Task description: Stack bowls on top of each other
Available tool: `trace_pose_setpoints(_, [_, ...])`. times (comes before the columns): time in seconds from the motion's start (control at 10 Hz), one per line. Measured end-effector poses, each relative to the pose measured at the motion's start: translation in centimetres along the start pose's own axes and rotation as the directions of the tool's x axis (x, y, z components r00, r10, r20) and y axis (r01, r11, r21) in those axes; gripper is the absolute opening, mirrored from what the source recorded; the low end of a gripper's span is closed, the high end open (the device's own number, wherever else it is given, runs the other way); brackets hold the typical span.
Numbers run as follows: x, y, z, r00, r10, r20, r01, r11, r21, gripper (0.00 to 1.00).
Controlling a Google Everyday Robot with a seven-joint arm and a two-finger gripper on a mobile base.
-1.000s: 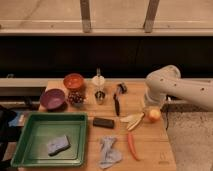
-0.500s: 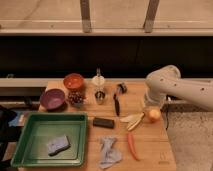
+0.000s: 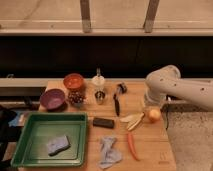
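Note:
The orange-red bowl sits upright at the back left of the wooden table. The purple bowl sits apart from it, to its front left, near the table's left edge. My white arm reaches in from the right. My gripper hangs at its lower end over the right side of the table, just above an apple and far from both bowls. It holds nothing that I can see.
A green tray with a grey sponge is at the front left. A cup of dark berries, small metal cup, white bottle, black utensil, black block, banana peel, carrot and cloth lie about.

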Motion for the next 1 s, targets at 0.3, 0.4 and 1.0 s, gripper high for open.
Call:
trace_pose_setpoints(0.3, [-2.0,0.3,0.4,0.999,0.024,0.034,-0.024,1.0,-0.019,0.68])
trace_pose_setpoints(0.4, [-2.5,0.2,0.5,0.998,0.031,0.06,-0.03,0.999,-0.019,0.68])
trace_pose_setpoints(1.0, [-9.9,7.3,-3.0,0.961,-0.119,0.249,0.129,0.991,-0.025,0.68])
